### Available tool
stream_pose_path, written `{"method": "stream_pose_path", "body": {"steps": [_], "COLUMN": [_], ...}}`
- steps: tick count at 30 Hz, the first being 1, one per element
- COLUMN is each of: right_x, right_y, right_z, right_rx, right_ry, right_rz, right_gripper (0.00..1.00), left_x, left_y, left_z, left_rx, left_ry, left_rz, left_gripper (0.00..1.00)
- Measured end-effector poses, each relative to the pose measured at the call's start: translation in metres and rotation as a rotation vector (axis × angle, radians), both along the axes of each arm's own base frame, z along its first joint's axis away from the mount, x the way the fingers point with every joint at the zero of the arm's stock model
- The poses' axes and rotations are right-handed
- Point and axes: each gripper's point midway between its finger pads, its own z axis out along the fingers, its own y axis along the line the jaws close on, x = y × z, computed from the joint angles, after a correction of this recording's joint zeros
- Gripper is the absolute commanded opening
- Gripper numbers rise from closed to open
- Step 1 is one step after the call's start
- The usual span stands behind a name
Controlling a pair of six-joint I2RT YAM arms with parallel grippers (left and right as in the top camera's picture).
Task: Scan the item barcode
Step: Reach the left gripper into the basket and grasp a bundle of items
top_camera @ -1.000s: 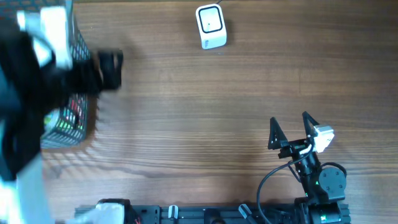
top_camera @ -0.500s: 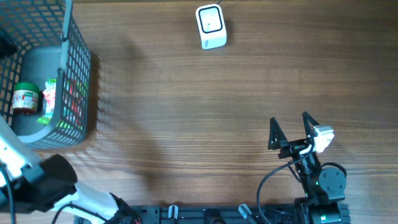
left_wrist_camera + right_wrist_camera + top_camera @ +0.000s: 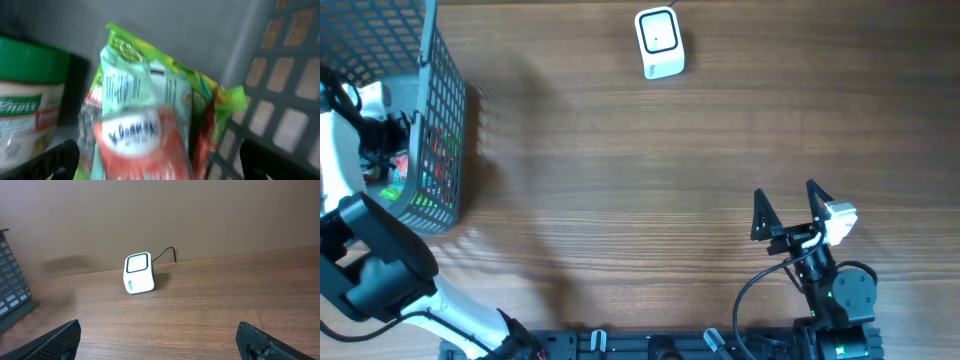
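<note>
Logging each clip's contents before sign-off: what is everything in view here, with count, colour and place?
table: one, brown wood, under everything
basket: one, dark grey mesh, table's left edge
scanner: one, white, far edge, centre
jar: one, green lid, inside basket
tissue pack: one, red and white, inside basket, beside jar
green packet: one, green, behind tissue pack
left hand: one, black, open, inside basket
right hand: one, black, open, empty, near right

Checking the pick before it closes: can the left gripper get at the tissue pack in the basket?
Probably yes: the left gripper is open inside the basket, facing the tissue pack with nothing over it, though the jar sits close beside.
</note>
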Motion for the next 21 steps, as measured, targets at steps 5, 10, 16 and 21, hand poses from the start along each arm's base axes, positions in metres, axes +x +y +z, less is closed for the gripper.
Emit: {"method": "stream_pose_path", "body": {"steps": [5, 10, 16, 21], "right_x": [0.0, 0.0, 0.0, 0.0], "right_y": [0.0, 0.0, 0.0, 0.0], "right_z": [0.0, 0.0, 0.0, 0.0], "right_rx": [0.0, 0.0, 0.0, 0.0], "right_ry": [0.0, 0.0, 0.0, 0.0], "right_rz": [0.0, 0.0, 0.0, 0.0], "right_gripper": [1.0, 1.0, 1.0, 1.0], "left_x": [0.002, -0.001, -0.007, -0.009], "left_y": [0.001, -0.001, -0.004, 0.001], "left_z": [-0.023, -0.04, -0.054, -0.048], "left_rx": [0.016, 0.02, 0.018, 0.044], "left_ry": [-0.022, -0.028, -0.021, -0.006], "left_rz": [-0.003, -0.004, -0.007, -0.001], "left_gripper": [1.0, 1.0, 0.32, 0.31]}}
